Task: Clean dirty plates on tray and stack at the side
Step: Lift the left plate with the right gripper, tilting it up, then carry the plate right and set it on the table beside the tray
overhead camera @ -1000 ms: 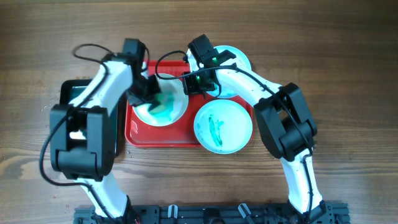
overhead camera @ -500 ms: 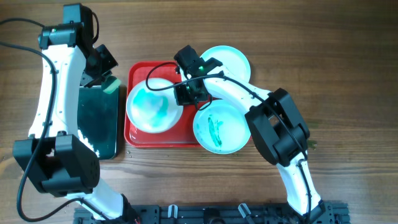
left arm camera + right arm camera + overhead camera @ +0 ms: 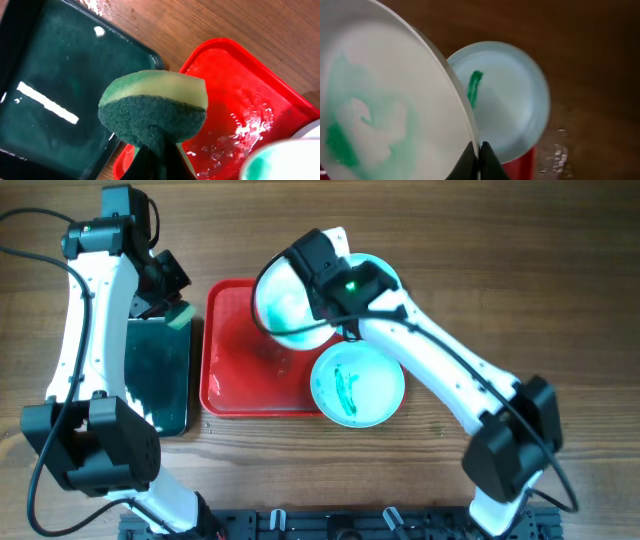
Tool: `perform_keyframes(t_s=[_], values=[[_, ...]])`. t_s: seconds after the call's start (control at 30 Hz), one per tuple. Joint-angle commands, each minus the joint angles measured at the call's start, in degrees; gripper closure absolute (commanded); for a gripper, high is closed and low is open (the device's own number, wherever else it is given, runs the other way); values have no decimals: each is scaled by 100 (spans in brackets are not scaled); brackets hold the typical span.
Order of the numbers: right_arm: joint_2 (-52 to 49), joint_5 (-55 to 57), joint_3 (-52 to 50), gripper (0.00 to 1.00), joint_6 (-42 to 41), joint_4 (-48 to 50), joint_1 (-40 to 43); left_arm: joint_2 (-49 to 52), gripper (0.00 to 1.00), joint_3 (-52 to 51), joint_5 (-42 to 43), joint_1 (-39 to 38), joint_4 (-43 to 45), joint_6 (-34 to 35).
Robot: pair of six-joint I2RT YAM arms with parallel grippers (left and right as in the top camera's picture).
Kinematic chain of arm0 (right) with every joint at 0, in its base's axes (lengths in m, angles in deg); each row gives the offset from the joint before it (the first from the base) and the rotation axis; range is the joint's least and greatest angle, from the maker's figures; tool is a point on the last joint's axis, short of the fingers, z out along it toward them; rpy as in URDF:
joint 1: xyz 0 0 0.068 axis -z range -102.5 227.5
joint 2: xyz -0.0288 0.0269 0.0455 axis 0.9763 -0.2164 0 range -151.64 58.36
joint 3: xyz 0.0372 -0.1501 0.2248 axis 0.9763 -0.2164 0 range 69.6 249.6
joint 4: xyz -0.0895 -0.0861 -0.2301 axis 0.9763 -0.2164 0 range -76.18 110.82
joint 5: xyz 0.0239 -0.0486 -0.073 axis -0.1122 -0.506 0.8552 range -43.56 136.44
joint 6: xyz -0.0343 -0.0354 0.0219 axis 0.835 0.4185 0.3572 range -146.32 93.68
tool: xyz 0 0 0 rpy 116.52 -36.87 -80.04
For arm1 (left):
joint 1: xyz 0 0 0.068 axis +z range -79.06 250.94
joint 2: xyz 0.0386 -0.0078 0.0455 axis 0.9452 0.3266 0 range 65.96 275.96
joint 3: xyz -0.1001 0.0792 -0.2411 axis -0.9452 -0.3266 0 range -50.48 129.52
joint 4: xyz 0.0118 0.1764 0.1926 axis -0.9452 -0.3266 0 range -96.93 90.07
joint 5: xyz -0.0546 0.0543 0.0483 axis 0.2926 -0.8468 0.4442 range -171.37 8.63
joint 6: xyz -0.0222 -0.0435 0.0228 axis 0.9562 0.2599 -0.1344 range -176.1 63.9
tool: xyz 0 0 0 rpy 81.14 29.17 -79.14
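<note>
My right gripper is shut on the rim of the white plate and holds it tilted above the back right of the red tray. In the right wrist view the plate carries green-teal smears, pinched between the fingers. A pale turquoise plate with a green smear lies at the tray's front right. Another turquoise plate lies behind it, mostly hidden by my arm. My left gripper is shut on the green sponge above the black tray's corner. The sponge also shows in the left wrist view.
A narrow black tray with dark liquid lies left of the red tray. The red tray's floor is wet. A turquoise plate with a green streak lies below the held plate. Bare wooden table lies all around.
My left gripper carried the sponge from the white plate over to the black tray. My right gripper then lifted that plate off the red tray, back and to the right.
</note>
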Motion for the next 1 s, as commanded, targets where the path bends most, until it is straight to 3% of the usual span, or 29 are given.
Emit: perform_keyframes(t_s=[0.0,0.17,0.33,0.47,0.7,0.87,0.9,0.97], values=[[-7,2146,37,96,153,-98,-417,-66,96,59,199,4,68,-107],[-7,3569,9,96,144,-9,-999,-66,96,59,199,4,175,4],[-7,3941,9,96,304,-11,-1495,-66,96,59,240,7,317,61],[-7,5215,9,96,308,251,-1882,-66,96,59,243,4,321,61],[-7,5547,9,96,304,417,-2033,-66,96,59,243,4,372,61],[-7,4039,9,96,306,396,-2013,-66,96,59,262,0,376,61],[-4,3477,9,96,299,367,-1989,-66,96,59,323,0,380,63],[39,1329,11,96,-76,42,-1676,-66,96,59,461,-2,376,61]])
